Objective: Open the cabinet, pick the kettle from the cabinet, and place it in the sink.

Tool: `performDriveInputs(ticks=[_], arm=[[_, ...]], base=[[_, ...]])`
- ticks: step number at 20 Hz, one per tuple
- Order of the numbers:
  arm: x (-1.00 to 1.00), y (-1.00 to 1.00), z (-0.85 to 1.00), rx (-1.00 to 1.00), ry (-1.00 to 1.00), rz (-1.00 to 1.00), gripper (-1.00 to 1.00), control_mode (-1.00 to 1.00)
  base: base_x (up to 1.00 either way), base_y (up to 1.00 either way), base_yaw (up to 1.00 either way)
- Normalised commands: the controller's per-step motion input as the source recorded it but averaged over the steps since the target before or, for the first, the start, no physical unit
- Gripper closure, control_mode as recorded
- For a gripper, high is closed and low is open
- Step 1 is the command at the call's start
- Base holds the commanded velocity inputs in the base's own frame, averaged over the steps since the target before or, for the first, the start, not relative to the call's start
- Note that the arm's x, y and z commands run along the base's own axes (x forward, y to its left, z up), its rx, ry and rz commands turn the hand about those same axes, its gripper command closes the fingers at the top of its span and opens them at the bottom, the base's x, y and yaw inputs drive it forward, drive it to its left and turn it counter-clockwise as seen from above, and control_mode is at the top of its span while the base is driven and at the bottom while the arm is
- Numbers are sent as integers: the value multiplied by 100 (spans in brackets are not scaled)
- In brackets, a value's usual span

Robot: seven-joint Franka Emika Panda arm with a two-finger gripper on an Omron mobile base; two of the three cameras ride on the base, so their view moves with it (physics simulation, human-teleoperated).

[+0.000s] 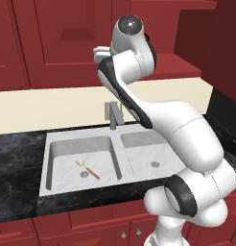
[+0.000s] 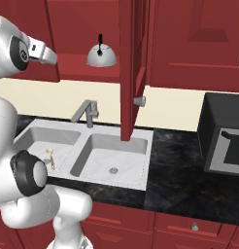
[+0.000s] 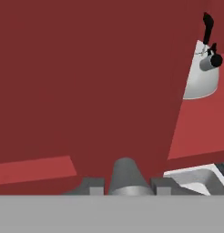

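Now, going from left to right: the gripper point(image 3: 126, 184) is up at the left cabinet door point(image 3: 86, 82), its fingers on both sides of a round silver knob point(image 3: 125, 175), but I cannot tell if it is already clenched on it. To the right, past this door's edge, the kettle point(image 2: 101, 56) stands upright on the red shelf point(image 2: 92, 74) of the cabinet, above the sink point(image 2: 136, 182). Further right, the other door point(image 2: 128, 68) hangs open. I judge the kettle stiff, smooth and slippery on its dome, probably light; the thin black handle point(image 2: 100, 40) on top seems the best place to hold.
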Motion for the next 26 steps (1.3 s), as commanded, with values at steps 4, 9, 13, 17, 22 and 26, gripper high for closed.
performDriveInputs(ticks=[4, 9, 13, 17, 22, 26], arm=[[-19, 29, -8, 0, -14, 1, 100, -100], [-19, 38, 1, 0, 0, 0, 100, -100], [-20, 45, 10, 0, 9, 0, 100, -100], [-22, 50, 5, -6, 5, 0, 100, -100], [-26, 55, 0, -14, 0, 0, 100, -100], [-24, 62, 0, -17, 0, 0, 100, -100]], base=[[0, 0, 0], [0, 0, 0], [0, 0, 0], [0, 0, 0], [0, 0, 0], [0, 0, 0]])
